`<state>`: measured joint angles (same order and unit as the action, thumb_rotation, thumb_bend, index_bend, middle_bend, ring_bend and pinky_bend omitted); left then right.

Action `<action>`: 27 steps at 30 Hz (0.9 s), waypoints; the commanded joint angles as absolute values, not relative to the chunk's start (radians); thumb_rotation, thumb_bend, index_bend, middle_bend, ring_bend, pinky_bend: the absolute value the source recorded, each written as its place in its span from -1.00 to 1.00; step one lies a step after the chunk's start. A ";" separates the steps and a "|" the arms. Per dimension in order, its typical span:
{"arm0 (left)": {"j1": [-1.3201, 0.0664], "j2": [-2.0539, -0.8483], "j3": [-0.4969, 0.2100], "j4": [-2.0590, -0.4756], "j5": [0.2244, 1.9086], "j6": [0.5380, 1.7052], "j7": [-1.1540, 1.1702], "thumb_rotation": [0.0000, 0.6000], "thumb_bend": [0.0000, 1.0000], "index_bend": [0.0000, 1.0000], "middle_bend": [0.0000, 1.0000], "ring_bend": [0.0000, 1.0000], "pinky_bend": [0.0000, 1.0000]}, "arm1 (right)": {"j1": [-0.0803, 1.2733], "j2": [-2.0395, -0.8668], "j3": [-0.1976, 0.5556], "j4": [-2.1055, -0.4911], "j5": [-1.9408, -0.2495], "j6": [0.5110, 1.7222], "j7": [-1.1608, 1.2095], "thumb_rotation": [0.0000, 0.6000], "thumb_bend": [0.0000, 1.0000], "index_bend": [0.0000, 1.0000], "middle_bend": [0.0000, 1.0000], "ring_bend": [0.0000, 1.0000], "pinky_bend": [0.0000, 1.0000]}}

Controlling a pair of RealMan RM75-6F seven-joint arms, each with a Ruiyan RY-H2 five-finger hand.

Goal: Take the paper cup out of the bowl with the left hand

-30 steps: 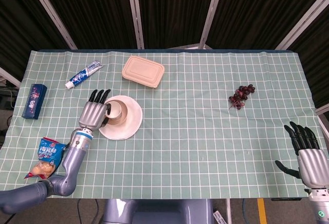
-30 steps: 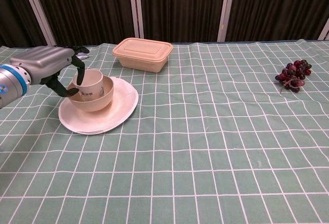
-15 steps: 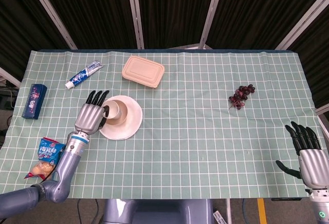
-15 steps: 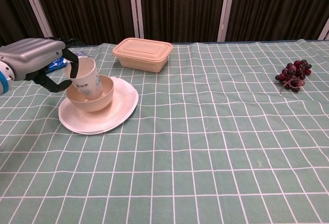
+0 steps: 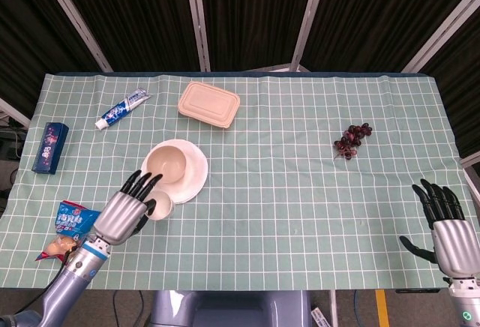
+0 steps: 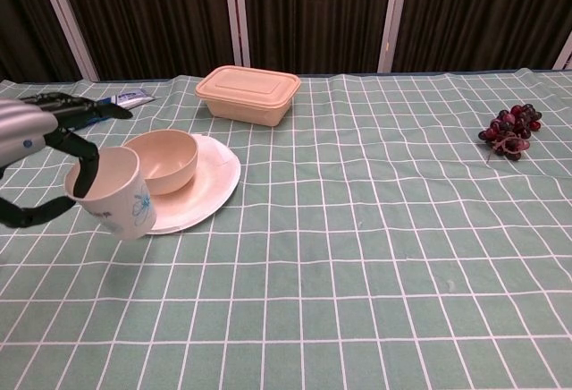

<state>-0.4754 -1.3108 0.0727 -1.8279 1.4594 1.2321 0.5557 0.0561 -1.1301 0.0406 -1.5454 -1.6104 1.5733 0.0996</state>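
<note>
My left hand (image 5: 124,211) holds the white paper cup (image 6: 114,193) in the air, out of the bowl, tilted, near the table's front left. In the head view the cup (image 5: 159,207) shows just right of the hand's fingers. The beige bowl (image 5: 166,165) stands on the white plate (image 5: 196,175), holding nothing, behind and to the right of the cup. In the chest view the bowl (image 6: 164,159) sits on the plate (image 6: 217,180), and the left hand (image 6: 36,135) reaches in from the left edge. My right hand (image 5: 448,223) hovers at the front right corner with its fingers spread, holding nothing.
A lidded beige box (image 5: 208,103) lies behind the plate. A toothpaste tube (image 5: 122,108) and a blue box (image 5: 51,147) lie at the back left, and a snack bag (image 5: 70,226) sits beside my left arm. Dark grapes (image 5: 352,140) rest at the right.
The left hand has lifted the cup out of the bowl and carried it toward the table's front left. The right hand has stayed where it was.
</note>
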 commanded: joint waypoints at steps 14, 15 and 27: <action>-0.492 -1.445 0.062 -1.746 1.403 1.118 0.648 1.00 0.24 0.14 -1.00 -1.00 -1.00 | 0.055 -1.123 0.049 -1.544 -1.598 1.575 0.118 1.00 -0.86 -0.97 -1.00 -1.00 -1.00; -0.492 -1.446 0.061 -1.748 1.403 1.118 0.651 1.00 0.24 0.11 -1.00 -1.00 -1.00 | 0.054 -1.123 0.048 -1.544 -1.598 1.576 0.118 1.00 -0.86 -0.97 -1.00 -1.00 -1.00; -0.444 -1.372 0.076 -1.816 1.478 1.207 0.572 1.00 -0.59 -1.00 -1.00 -1.00 -1.00 | 0.054 -1.126 0.045 -1.544 -1.605 1.577 0.104 1.00 -0.86 -0.97 -1.00 -1.00 -1.00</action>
<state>-0.4562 -1.3882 0.0701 -1.8021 1.4622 1.1898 0.5909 0.0535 -1.1260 0.0453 -1.5445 -1.6048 1.5770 0.1042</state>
